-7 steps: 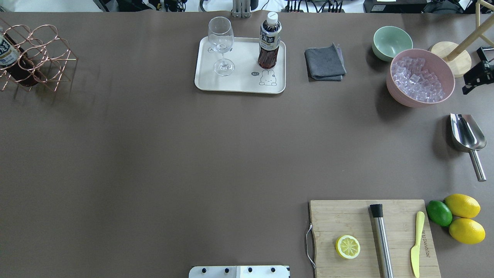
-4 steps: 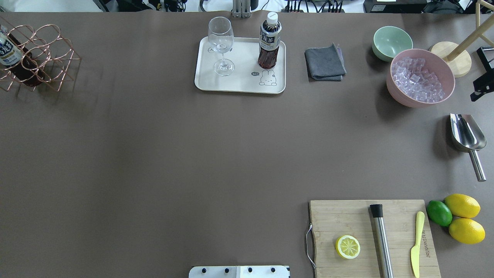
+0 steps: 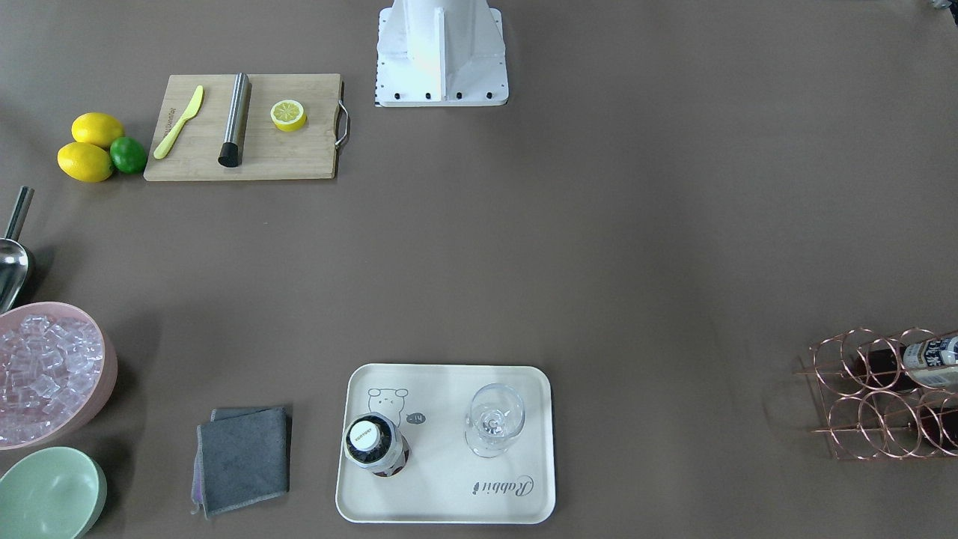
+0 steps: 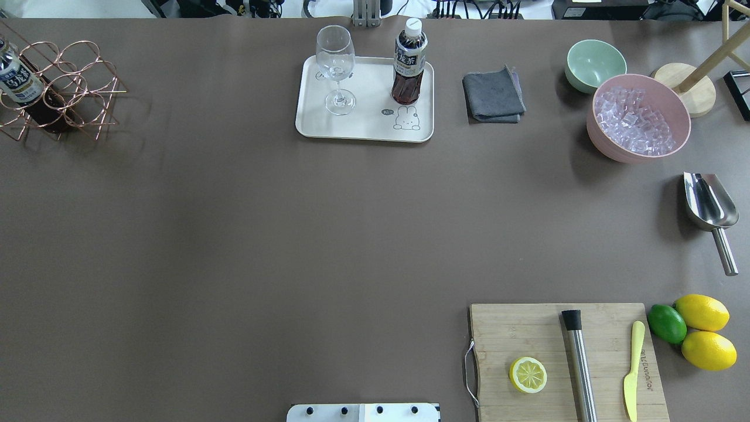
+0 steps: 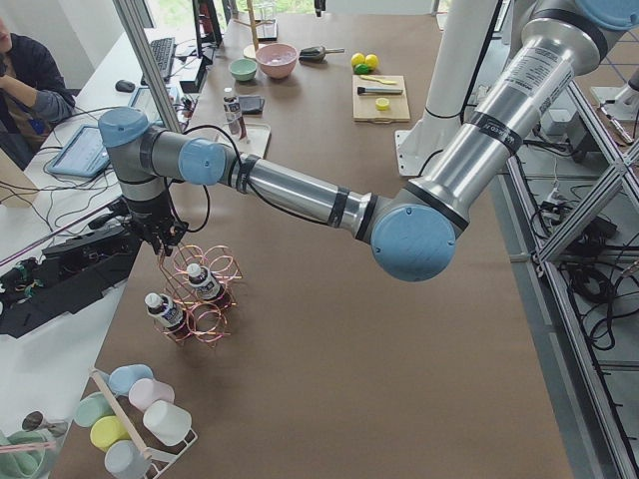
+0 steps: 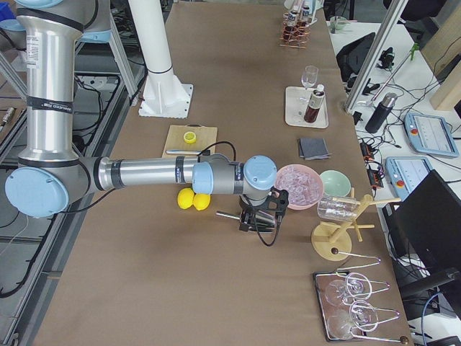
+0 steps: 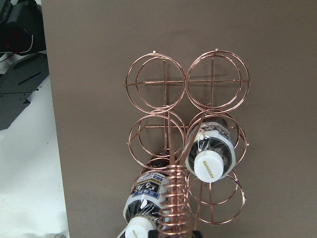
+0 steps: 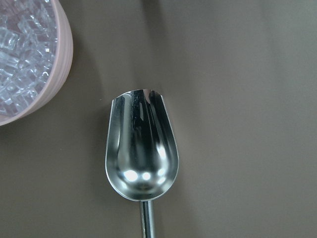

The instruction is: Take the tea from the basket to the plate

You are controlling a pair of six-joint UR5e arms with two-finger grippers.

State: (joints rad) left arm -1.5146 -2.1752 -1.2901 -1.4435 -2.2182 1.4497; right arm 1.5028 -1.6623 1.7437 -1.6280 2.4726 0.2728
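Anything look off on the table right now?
Nothing spilled or broken. The basket looks tilted, its coiled handle up at the left arm's fingers, with two tea bottles leaning in their cells.

"Rabbit" on the plate (image 3: 441, 457); "SUNTORY" on the white cap (image 7: 211, 167) of one tea (image 7: 212, 145)

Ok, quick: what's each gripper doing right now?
Left gripper: looks closed on the basket, at its coiled handle.
Right gripper: wide open and empty, moving above the table near the ice bowl.
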